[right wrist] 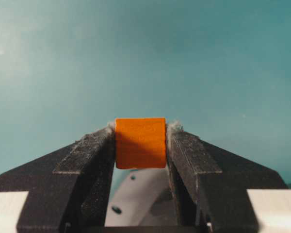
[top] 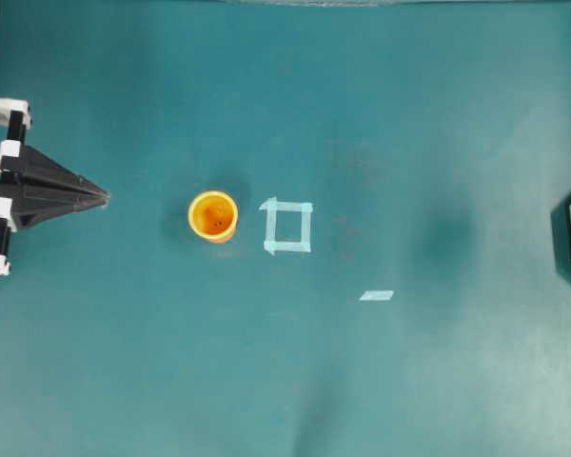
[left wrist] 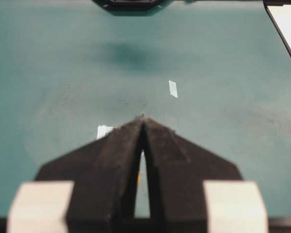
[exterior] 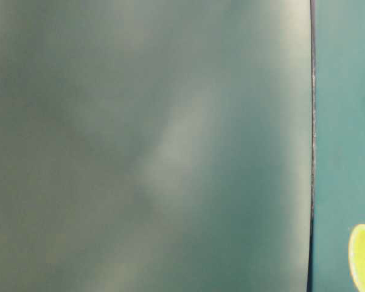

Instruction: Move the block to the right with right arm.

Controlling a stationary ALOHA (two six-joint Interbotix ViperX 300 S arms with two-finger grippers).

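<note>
Right claw (right wrist: 141, 141) is clamped on the block (right wrist: 140, 142), pinched between its 2 fingers, up off the tabletop (top: 409, 381) as far as I can tell. So pickup looks done; what's left is setting it down on the right side & letting go. Left claw (left wrist: 142, 119) sits closed at the left edge, holding nothing. Cup (top: 213, 216) and tape square (top: 287, 227) sit mid-table, untouched.
</note>
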